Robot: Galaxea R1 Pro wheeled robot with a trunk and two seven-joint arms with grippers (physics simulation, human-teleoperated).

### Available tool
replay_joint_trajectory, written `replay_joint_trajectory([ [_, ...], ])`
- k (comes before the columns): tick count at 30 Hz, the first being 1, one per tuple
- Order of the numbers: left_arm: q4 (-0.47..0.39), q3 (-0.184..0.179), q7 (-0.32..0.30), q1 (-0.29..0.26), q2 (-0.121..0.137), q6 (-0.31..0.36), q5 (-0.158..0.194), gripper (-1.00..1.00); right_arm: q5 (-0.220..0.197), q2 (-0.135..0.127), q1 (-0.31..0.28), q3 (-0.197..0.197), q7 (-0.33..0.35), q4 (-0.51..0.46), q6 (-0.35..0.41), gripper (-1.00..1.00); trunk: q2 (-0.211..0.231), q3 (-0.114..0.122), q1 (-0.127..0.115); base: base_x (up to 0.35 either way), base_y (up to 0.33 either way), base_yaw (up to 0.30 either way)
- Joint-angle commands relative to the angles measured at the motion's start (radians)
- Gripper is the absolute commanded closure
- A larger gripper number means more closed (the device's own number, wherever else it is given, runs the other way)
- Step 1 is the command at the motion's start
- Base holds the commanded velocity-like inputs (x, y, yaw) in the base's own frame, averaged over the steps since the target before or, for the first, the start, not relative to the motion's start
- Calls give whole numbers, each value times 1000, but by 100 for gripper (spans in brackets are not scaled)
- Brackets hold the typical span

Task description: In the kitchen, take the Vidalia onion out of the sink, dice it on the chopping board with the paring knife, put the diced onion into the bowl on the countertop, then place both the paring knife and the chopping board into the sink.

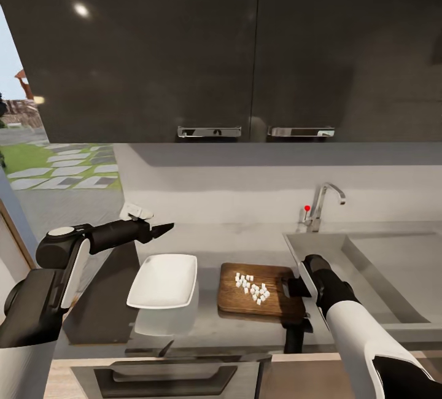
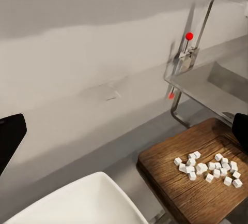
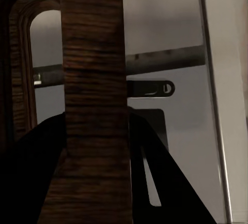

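Note:
The dark wooden chopping board point(image 1: 261, 301) lies on the grey countertop point(image 1: 245, 245), left of the sink point(image 1: 374, 264). Several white cubes of diced onion point(image 1: 252, 288) sit in a loose heap on it, also seen in the left wrist view point(image 2: 206, 169). My right gripper point(image 1: 294, 288) is shut on the board's right short edge by the slot handle, where the wood strip point(image 3: 93, 105) runs between its dark fingers. The white bowl point(image 1: 163, 280) stands empty just left of the board. My left gripper point(image 1: 162, 228) hovers open above the bowl's far edge. The paring knife is out of view.
A chrome faucet point(image 1: 323, 204) with a red dot rises behind the sink's left corner. Dark wall cabinets point(image 1: 245, 49) hang overhead. The counter's front edge point(image 1: 215, 353) runs just below the board and bowl. A dark shape point(image 1: 293, 334) at the board's front right may be a reflection.

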Motion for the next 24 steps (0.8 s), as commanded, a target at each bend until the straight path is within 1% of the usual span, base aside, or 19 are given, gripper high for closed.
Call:
replay_joint_trajectory([
  [1,0,1,-2,-1,0,8,2,-100,6,1,-1,-5,3,0,5,100,-2,-3,1,0,0,0],
  [20,0,1,-2,-1,0,8,2,-100,5,1,-1,-5,4,0,8,100,-2,-2,1,0,0,0],
  [24,0,1,-2,-1,-1,8,2,-100,4,1,-1,-6,5,0,17,100,-2,1,1,0,0,0],
])
